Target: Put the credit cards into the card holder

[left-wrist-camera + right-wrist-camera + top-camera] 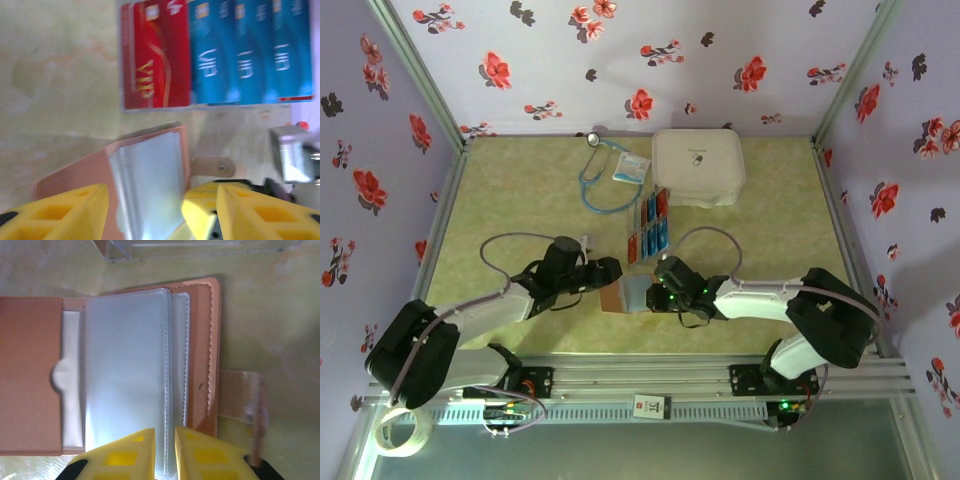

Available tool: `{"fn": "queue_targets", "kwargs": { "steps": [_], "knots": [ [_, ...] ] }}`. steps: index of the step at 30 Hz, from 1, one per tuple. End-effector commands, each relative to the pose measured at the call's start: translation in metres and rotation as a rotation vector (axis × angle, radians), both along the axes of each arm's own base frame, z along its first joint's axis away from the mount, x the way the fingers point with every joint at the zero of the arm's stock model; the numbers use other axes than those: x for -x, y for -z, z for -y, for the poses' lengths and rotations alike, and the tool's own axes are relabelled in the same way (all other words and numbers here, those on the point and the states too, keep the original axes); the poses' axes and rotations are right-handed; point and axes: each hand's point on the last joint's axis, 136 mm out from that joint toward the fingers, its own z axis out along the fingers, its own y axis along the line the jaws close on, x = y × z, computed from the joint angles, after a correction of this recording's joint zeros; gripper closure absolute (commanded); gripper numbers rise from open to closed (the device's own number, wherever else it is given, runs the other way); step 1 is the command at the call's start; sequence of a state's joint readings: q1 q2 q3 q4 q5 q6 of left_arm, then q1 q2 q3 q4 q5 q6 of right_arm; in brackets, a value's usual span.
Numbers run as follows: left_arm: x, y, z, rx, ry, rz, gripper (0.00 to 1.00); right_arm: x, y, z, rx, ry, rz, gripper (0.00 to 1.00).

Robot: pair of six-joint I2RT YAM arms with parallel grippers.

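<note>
The card holder (623, 297) lies open between my two grippers, tan-brown with clear sleeves (125, 370) and a snap strap (240, 395). The credit cards (650, 228) sit in a row just beyond it: some red cards (155, 55) and several blue ones (250, 50). My left gripper (145, 210) stands open over the holder's far left corner, with the sleeves (150, 185) showing between its yellow fingers. My right gripper (165, 440) has its jaws almost together on the seamed edge of a clear sleeve, with a slim gap left between them.
A clear tray (120, 247) holds the cards. Farther back stand a large white case (698, 165), a white-and-blue packet (631, 168) and a stethoscope (584, 183). Flowered walls close off the table on the left, back and right.
</note>
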State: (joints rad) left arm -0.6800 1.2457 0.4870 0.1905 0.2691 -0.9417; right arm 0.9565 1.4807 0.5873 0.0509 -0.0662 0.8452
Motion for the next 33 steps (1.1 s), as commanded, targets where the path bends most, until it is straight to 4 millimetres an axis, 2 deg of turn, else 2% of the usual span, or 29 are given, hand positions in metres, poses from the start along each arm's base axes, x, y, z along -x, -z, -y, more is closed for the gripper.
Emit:
{"fn": "queue_targets", "kwargs": {
  "steps": [1,6,9,18,24,29,33],
  "knots": [
    [-0.001,-0.025,0.011,0.039,0.013,0.023,0.41,-0.001,0.002,0.0,-0.01,0.02,0.013,0.83],
    [0.002,-0.046,0.028,0.088,0.028,0.041,0.41,0.0,0.003,-0.001,-0.019,0.018,0.01,0.83],
    [0.007,-0.044,0.035,0.085,0.031,0.035,0.41,0.0,0.005,-0.001,-0.024,0.022,0.006,0.83],
    [0.026,0.009,0.029,0.06,-0.018,-0.039,0.42,0.004,0.011,0.003,-0.035,0.041,-0.009,0.84],
    [0.033,0.046,0.013,-0.027,-0.029,-0.06,0.42,0.009,0.015,0.006,-0.036,0.052,-0.02,0.86],
    [0.031,0.063,-0.003,-0.091,-0.035,-0.055,0.43,0.015,0.015,0.001,-0.056,0.057,-0.034,0.86],
    [0.027,0.067,-0.012,-0.117,-0.035,-0.048,0.43,0.018,0.007,-0.004,-0.081,0.056,-0.03,0.86]
  ]
}}
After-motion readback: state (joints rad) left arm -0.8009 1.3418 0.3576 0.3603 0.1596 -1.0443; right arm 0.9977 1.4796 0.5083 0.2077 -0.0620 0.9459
